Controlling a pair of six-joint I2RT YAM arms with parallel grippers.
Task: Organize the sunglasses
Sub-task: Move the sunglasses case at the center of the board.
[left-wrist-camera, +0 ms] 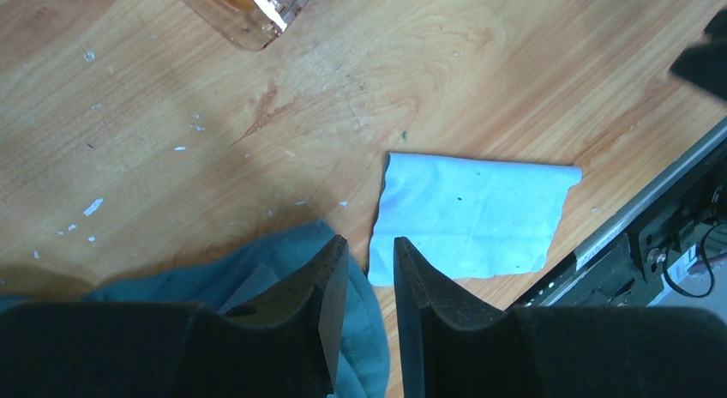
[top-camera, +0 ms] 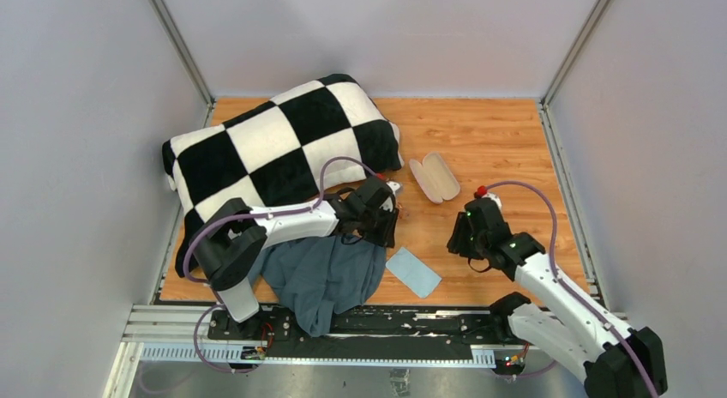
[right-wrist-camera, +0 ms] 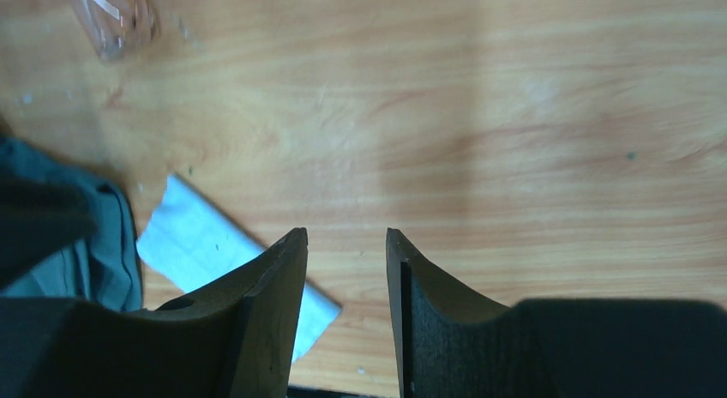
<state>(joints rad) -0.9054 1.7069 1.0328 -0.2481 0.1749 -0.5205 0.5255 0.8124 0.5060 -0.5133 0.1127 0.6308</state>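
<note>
While sunglasses (left-wrist-camera: 231, 12) lie loose on the tabletop (left-wrist-camera: 471, 72), upper left | left fingers (left-wrist-camera: 330, 304) narrowly apart, empty | right fingers (right-wrist-camera: 274, 295) apart, empty | case (top-camera: 435, 177) open near centre, likely awaiting them

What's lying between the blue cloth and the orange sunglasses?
Only bare wooden table, a few white flecks, between cloth and sunglasses; the left wrist view shows it.

Two white arms (top-camera: 291, 220) with black joints, looping purple cables (top-camera: 552, 222) and black wedge fingers (left-wrist-camera: 330, 286).
</note>
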